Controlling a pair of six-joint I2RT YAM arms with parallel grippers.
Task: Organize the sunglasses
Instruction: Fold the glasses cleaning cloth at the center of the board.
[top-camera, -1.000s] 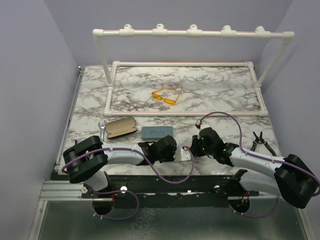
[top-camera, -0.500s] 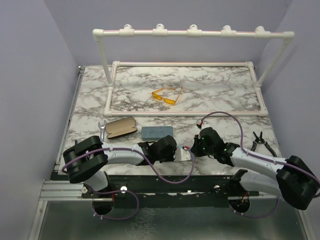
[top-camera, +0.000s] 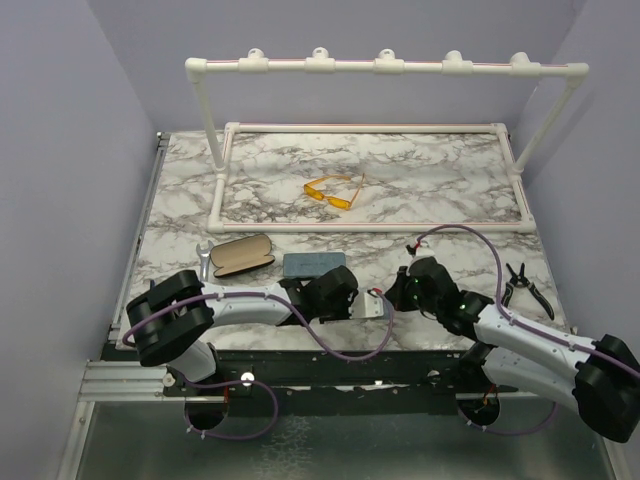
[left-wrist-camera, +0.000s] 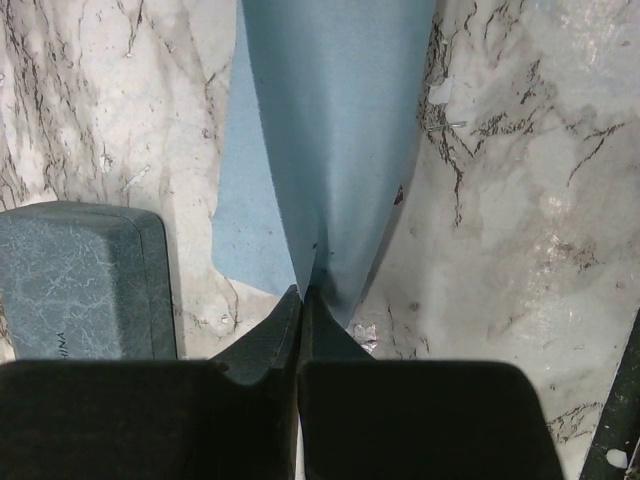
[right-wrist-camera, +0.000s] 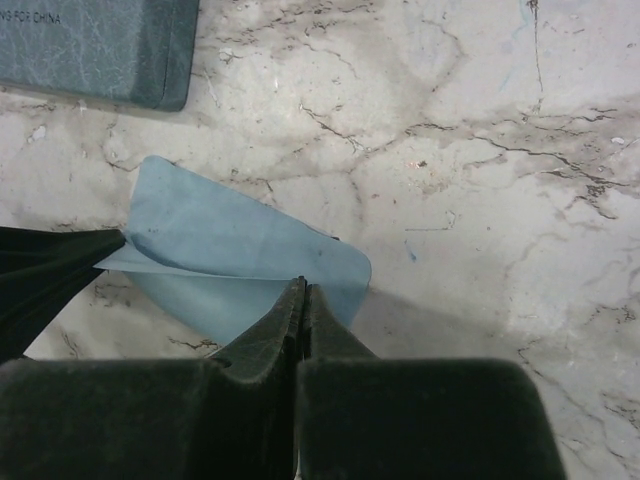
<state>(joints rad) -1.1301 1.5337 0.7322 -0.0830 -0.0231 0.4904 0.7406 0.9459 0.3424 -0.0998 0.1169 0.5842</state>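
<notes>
Pale blue cloth, yellow-orange sunglasses, grey-veined white marble table

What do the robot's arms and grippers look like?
The left arm and right arm are built alike, with smooth white links between bulky black joints. A thin purple cable loops loosely along each. The left gripper and right gripper have matte black fingers that taper to wedge tips.

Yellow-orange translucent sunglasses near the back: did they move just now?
No. The yellow-orange translucent sunglasses lie in the same spot inside the white pipe frame.
</notes>
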